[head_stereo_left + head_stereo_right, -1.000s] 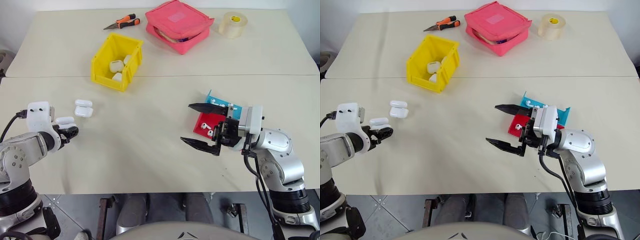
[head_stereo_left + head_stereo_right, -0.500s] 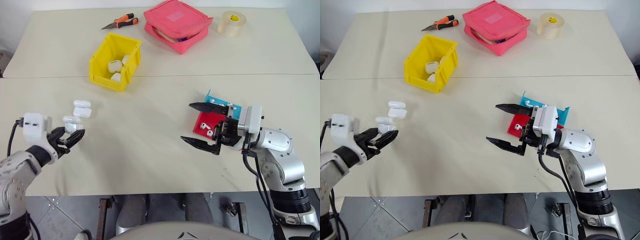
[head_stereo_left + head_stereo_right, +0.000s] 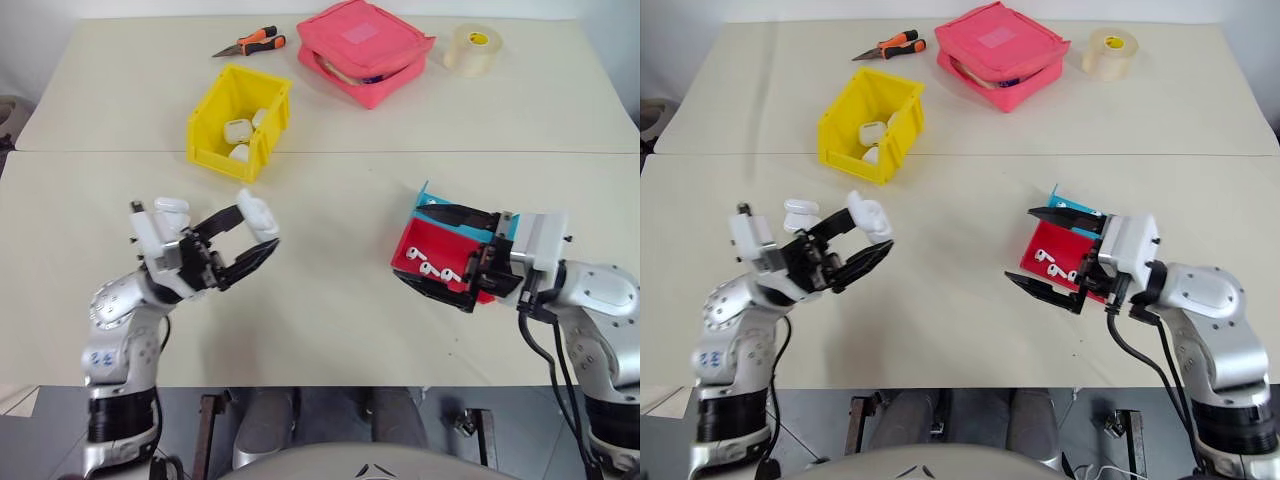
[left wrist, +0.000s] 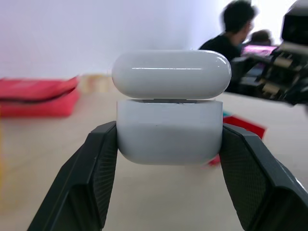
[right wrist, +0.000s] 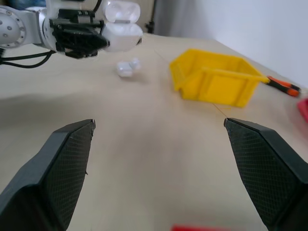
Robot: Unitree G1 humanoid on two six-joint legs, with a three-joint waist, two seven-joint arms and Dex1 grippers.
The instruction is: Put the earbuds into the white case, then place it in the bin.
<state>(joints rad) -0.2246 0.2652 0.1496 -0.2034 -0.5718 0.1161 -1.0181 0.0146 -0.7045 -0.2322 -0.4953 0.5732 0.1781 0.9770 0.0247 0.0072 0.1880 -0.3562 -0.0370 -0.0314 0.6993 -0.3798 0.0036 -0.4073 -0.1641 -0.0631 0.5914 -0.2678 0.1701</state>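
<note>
The left claw [image 3: 250,238] is clamped on a small glossy white plastic earbud case [image 3: 258,214] with its rounded lid hinged up, held above the pale beige desk [image 3: 330,220]. The left wrist view shows what the head views cannot: both black fingers [image 4: 96,168] press the flat sides of the case's lower half, with the lid standing just apart from the body. It also shows a blurred person seated in the background [image 4: 231,29].

The right claw [image 3: 1050,252] is spread wide and holds nothing, hovering well above a shallow red plastic tray [image 3: 425,255]. In the tray lie tiny white earbuds [image 3: 430,268]; three can be made out in the left eye view, though the claw hides part of the tray. A shallow blue tray [image 3: 432,200] peeks out behind the red one.

The right wrist view shows the small bright yellow plastic bin [image 5: 216,79] from its side, where its contents are hidden; the head views look into it and show three white cases [image 3: 240,135] inside. The bin stands on the far half of the desk, well apart from both claws.

One more white case [image 3: 170,207] lies on the desk just behind the left arm. At the far edge sit one pair of orange-handled pliers [image 3: 250,44], one pink zipped fabric pouch [image 3: 365,50] and one roll of tan tape [image 3: 473,48].
</note>
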